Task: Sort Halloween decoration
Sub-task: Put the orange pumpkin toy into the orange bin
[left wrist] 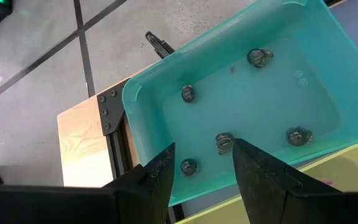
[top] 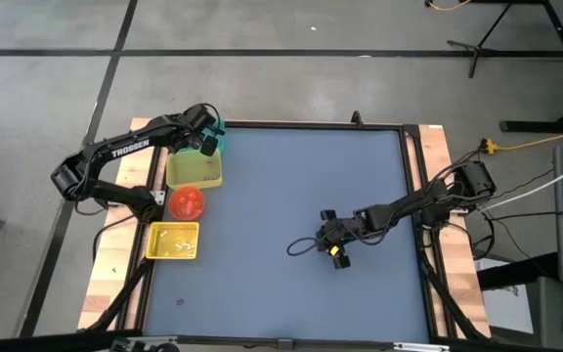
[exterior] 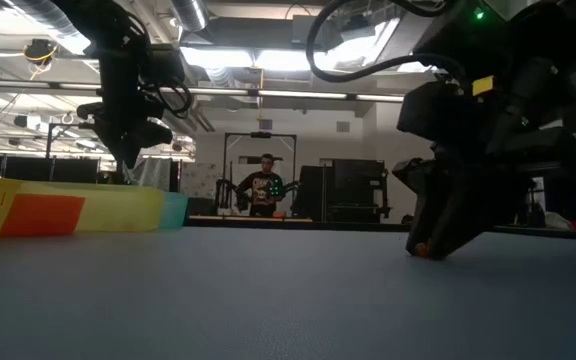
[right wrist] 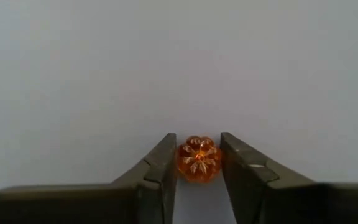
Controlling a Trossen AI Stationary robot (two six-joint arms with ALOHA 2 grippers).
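Right gripper (right wrist: 197, 163) is down on the blue table (top: 301, 196), toward the right side of it. Its two dark fingers (right wrist: 160, 165) press on a tiny orange pumpkin (right wrist: 197, 160), one on each side. The pumpkin sits on the table top between them. In the low view the gripper (exterior: 430, 248) touches down on the table with a bit of orange at its tip.

Left gripper (left wrist: 201, 163) hangs over the teal bin (left wrist: 148, 87) at the far left corner of the table. Its fingers (left wrist: 161, 171) are apart with nothing between them. Five small dark trinkets (left wrist: 260, 57) lie on the floor of that bin, spread out from each other.

Next to the teal bin is a pale yellow bin (top: 194, 172), then a round red bin (top: 187, 202), then a deeper yellow bin (top: 173, 241) with little white sticks (top: 176, 239) in it.

A person (exterior: 264, 188) stands far back in the room behind the table.
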